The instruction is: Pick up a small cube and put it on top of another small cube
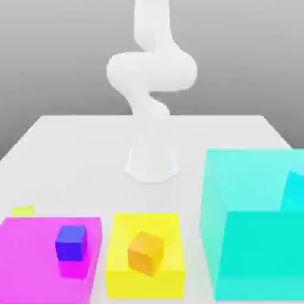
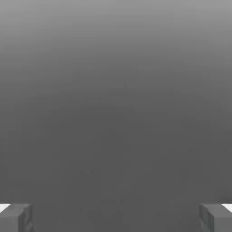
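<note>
Grey haze closes off the space behind a pale white tabletop point(image 1: 89, 148), and you have the white robot arm point(image 1: 151, 77) rising from its round base point(image 1: 152, 164) near the middle of that surface. Your two-finger gripper point(image 2: 116, 217) is spread wide, its grey fingertips point(image 2: 16, 217) set far apart in the hand view with nothing between them but grey backdrop. Look to the exterior view's left for the small lime yellow-green cube point(image 1: 24, 211): it sits on the table just behind the far corner of the big flat magenta block point(image 1: 29, 261). The small dark blue cube point(image 1: 71, 243) rests on top of that magenta block, toward its right side, well apart from the lime one. Just beside the magenta block, you see a big flat yellow block point(image 1: 119, 279) carrying a small orange cube point(image 1: 145, 253), turned at an angle. At the exterior view's right stands a large translucent cyan block point(image 1: 255, 237), the tallest thing on the table.
</note>
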Tool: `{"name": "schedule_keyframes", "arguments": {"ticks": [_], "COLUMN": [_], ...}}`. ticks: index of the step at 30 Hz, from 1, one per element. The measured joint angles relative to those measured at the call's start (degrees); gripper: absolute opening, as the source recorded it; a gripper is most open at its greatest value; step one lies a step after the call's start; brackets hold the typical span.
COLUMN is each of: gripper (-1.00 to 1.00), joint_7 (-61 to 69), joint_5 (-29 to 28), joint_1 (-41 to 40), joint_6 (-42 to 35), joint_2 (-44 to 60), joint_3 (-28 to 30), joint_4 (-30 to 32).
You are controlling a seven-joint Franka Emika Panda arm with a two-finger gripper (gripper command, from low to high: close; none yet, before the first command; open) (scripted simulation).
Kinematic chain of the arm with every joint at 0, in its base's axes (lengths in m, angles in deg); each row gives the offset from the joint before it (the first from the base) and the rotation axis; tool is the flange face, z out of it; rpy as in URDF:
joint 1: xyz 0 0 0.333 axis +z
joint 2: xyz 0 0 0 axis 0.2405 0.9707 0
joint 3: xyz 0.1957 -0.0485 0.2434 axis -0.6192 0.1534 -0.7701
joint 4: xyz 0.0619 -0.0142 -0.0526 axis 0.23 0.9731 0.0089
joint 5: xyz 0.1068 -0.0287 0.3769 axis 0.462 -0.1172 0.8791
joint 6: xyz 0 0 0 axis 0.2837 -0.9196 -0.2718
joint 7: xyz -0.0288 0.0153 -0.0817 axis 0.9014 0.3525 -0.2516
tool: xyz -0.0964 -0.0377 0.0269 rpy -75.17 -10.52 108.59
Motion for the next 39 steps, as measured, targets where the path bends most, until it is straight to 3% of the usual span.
{"name": "schedule_keyframes", "arguments": {"ticks": [16, 24, 31, 39], "gripper": [0.00, 0.00, 0.00, 0.00], "joint_7": [39.0, 61.0, 76.0, 88.9], "joint_5": [9.7, 18.4, 21.4, 37.2], "joint_1": [5.1, 1.4, -6.4, -18.3], "joint_6": [12.7, 18.5, 24.4, 30.8], "joint_2": [27.4, 42.1, 53.2, 64.2], "joint_3": [27.4, 35.2, 35.8, 21.3], "joint_4": [9.1, 13.4, 16.9, 13.7]}}
